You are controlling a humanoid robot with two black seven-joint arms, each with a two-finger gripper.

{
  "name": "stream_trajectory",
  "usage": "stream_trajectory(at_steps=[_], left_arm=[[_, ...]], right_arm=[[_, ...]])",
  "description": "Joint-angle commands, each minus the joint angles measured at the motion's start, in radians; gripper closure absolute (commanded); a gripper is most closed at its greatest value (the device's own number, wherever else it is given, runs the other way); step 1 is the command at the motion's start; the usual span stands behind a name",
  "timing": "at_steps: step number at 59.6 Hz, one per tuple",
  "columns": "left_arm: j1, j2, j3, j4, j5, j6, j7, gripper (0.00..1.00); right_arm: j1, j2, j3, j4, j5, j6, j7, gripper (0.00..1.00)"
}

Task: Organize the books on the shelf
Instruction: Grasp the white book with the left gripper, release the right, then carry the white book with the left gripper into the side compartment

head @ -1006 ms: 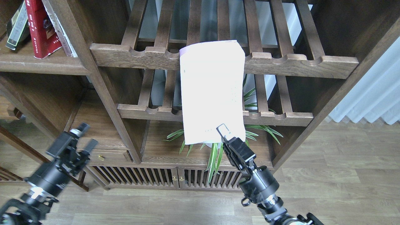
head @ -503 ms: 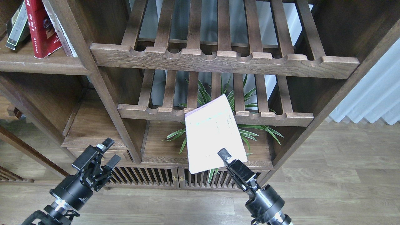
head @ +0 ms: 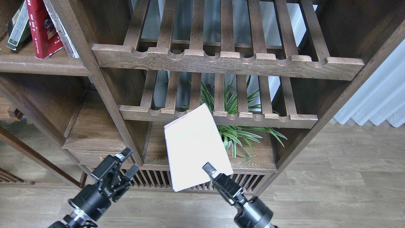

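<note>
Head view, looking forward and down at a dark wooden bookcase. Right gripper [head: 209,168], lower centre-right, has its jaws closed on the lower edge of a thin white book [head: 196,147] with a pinkish spine; the book is held in the air, tilted, in front of the lower slatted rack [head: 218,117] and a green plant [head: 235,136]. Left gripper [head: 128,163], lower left, has its two fingers parted and nothing between them; it sits before the cabinet's slatted doors [head: 152,180]. Shelf [head: 41,65], a solid board with a moulded front edge, is at upper left, well apart from both grippers. On it stand three books: a grey-black book [head: 17,27] leaning at the far left, a red book [head: 41,30] beside it, and a pale book [head: 63,31] against the upright post [head: 95,72]. An upper slatted rack [head: 221,61] spans the top. Wood-plank floor [head: 332,190] fills the foreground.
</note>
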Motion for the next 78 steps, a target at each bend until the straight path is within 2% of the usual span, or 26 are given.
stream_trajectory(at_steps=[1, 11, 22, 24, 25, 29, 44, 51, 61, 69, 78], left_arm=[[-0.001, -0.032, 0.008, 0.012, 0.001, 0.000, -0.004, 0.01], [-0.005, -0.072, 0.035, 0.012, 0.000, 0.000, -0.011, 0.04], [-0.015, -0.075, 0.059, 0.014, 0.001, 0.000, -0.065, 0.11], [-0.020, -0.075, 0.068, 0.014, 0.001, 0.000, -0.079, 0.13], [-0.024, -0.074, 0.082, 0.012, 0.001, 0.000, -0.100, 0.18], [-0.024, -0.072, 0.087, 0.014, 0.001, 0.000, -0.111, 0.27], [-0.024, -0.066, 0.088, 0.011, 0.001, 0.000, -0.109, 0.53], [-0.024, -0.065, 0.088, 0.009, 0.001, 0.000, -0.108, 0.70], [-0.024, -0.057, 0.090, 0.002, 0.004, 0.000, -0.105, 0.81], [-0.024, -0.031, 0.090, -0.001, 0.004, 0.000, -0.102, 0.85], [-0.024, 0.068, 0.090, -0.006, 0.006, 0.000, -0.100, 0.91]], right_arm=[[0.000, 0.014, -0.008, -0.002, -0.009, 0.000, 0.000, 0.96], [-0.010, 0.017, -0.034, -0.005, -0.012, 0.000, 0.000, 0.96], [-0.011, 0.018, -0.036, -0.005, -0.015, 0.000, -0.006, 0.96], [-0.011, 0.018, -0.036, -0.006, -0.017, 0.000, -0.006, 0.96], [-0.011, 0.018, -0.036, -0.006, -0.017, 0.000, -0.006, 0.96], [-0.013, 0.018, -0.037, -0.006, -0.017, 0.000, -0.008, 0.95], [-0.036, 0.018, -0.037, -0.006, -0.018, 0.000, -0.028, 0.95], [-0.039, 0.018, -0.036, -0.008, -0.018, 0.000, -0.031, 0.95], [-0.039, 0.021, -0.036, -0.011, -0.020, 0.000, -0.031, 0.95], [-0.039, 0.021, -0.032, -0.015, -0.020, 0.000, -0.031, 0.95], [-0.037, 0.015, -0.028, -0.020, -0.018, 0.000, -0.031, 0.95]])
